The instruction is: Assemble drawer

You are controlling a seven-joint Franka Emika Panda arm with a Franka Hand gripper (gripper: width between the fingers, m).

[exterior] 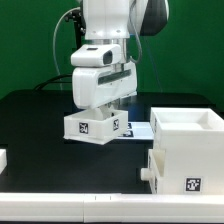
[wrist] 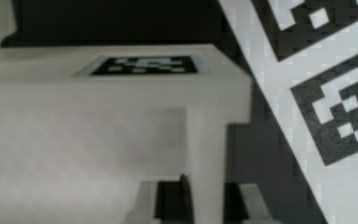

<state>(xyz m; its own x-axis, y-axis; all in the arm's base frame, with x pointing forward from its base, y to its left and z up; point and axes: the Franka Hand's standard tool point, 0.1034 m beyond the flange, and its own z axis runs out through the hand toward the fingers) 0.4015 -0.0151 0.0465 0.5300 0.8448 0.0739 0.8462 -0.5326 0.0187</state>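
Drawer box (exterior: 90,125): white, tagged, held above the black table mid-scene, directly under the arm; in the wrist view its white inside and walls are filling about half of the frame.
Gripper (exterior: 100,108): holding the drawer box; the fingers are pinching.
Drawer housing (exterior: 190,150): larger white open-topped box, standing toward the exterior view's right, apart from the drawer box.
Marker board (exterior: 138,130): lying flat just beside the drawer box.
Table (exterior: 40,120): black, matte, with a pale front edge.
Room: green backdrop (exterior: 30,45) hanging behind the arm.
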